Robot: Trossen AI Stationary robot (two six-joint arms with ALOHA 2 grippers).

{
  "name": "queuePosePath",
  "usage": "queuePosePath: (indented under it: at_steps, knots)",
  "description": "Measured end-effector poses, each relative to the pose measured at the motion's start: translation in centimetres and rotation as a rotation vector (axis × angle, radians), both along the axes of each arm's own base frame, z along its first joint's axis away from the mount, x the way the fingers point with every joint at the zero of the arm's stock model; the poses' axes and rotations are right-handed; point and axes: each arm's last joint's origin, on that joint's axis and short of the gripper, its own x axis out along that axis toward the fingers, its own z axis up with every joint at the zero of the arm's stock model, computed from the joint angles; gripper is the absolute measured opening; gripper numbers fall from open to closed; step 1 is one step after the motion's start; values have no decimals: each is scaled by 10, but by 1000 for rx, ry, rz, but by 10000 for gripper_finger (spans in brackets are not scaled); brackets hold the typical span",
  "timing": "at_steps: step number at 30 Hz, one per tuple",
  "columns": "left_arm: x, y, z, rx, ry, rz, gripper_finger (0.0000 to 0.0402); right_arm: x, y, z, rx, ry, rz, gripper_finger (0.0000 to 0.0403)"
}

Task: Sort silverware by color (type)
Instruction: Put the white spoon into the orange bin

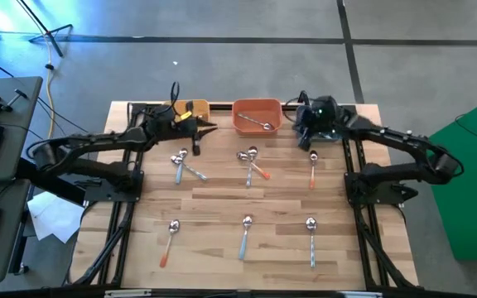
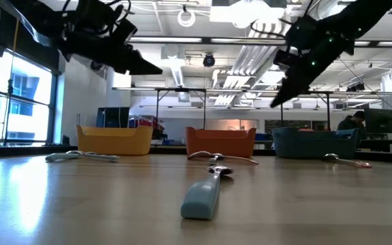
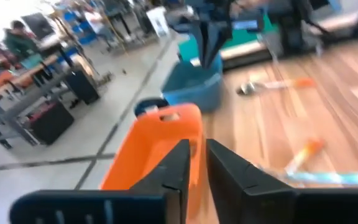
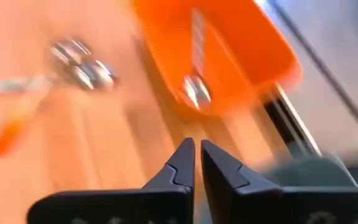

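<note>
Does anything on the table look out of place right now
Slightly odd: a plain silver spoon lies alone in the orange plastic bin, while near the bins two mixed-colour spoon pairs lie crossed on the wooden table.

Left pincer [image 1: 208,127] raised at table's far edge, empty, fingers nearly closed; right pincer [image 1: 304,136] likewise.

1. Three bins sit along the table's [image 1: 222,199] far edge; the middle bin [image 1: 257,116] holds one spoon [image 1: 260,124].
2. A pair of spoons [image 1: 185,165] lies left, crossed spoons [image 1: 252,164] centre, a single spoon [image 1: 313,168] right.
3. Three more spoons [image 1: 244,236] line the near row.
</note>
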Motion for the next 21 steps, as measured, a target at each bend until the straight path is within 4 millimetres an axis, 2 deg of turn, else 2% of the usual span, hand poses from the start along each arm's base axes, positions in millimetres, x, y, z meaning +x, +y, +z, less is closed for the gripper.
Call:
queuePosePath:
  at_steps: [4,7,14,18,21]
  knots:
    - [-10,-12,5,-19,96,20,8,12,10,-5,-86,-157,86,10]
    - [-14,-20,13,-44,107,26,2,19,16,-4,-139,-224,129,3]
    - [-5,-36,31,-104,290,55,0,29,21,12,-237,-329,235,1]
    - [4,-38,34,-169,483,89,0,32,21,20,-244,-430,295,1]
    - [9,-38,31,-190,712,141,0,34,22,24,-245,-474,293,1]
